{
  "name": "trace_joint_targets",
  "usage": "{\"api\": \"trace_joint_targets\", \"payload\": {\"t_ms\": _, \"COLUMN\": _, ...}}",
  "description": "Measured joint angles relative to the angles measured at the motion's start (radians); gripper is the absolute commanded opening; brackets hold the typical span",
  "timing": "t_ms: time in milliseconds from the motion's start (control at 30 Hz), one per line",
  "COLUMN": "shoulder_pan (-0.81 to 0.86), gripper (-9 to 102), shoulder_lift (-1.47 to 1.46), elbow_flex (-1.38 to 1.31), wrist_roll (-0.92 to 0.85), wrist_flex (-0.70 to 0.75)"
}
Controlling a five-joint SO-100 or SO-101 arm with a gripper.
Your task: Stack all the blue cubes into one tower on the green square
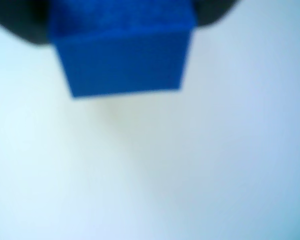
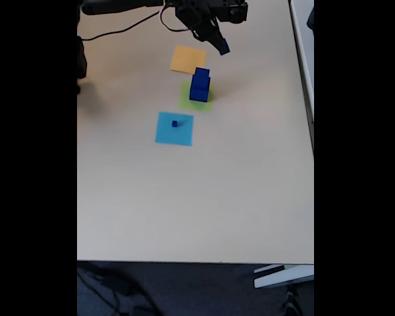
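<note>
In the wrist view a blurred blue cube (image 1: 122, 55) sits at the top edge between dark finger parts, above pale table. In the fixed view my gripper (image 2: 218, 43) hangs at the top of the table, shut on this small blue cube (image 2: 224, 48), up and to the right of the green square (image 2: 186, 100). On the green square stands a tower of two blue cubes (image 2: 199, 86), the smaller one on top. A tiny blue cube (image 2: 174, 123) rests on the light-blue square (image 2: 174, 135).
An orange square (image 2: 187, 59) lies just beyond the green one, under the arm. A black cable (image 2: 118, 29) runs across the table's top left. The beige table (image 2: 197, 197) stretches wide toward its near edge.
</note>
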Motion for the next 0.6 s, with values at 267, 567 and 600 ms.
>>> {"api": "trace_joint_targets", "payload": {"t_ms": 267, "shoulder_pan": 0.051, "gripper": 0, "shoulder_lift": 0.011, "elbow_flex": 0.064, "wrist_roll": 0.054, "wrist_flex": 0.002}}
{"api": "trace_joint_targets", "payload": {"t_ms": 567, "shoulder_pan": 0.069, "gripper": 0, "shoulder_lift": 0.037, "elbow_flex": 0.110, "wrist_roll": 0.080, "wrist_flex": 0.002}}
{"api": "trace_joint_targets", "payload": {"t_ms": 600, "shoulder_pan": 0.069, "gripper": 0, "shoulder_lift": 0.037, "elbow_flex": 0.110, "wrist_roll": 0.084, "wrist_flex": 0.002}}
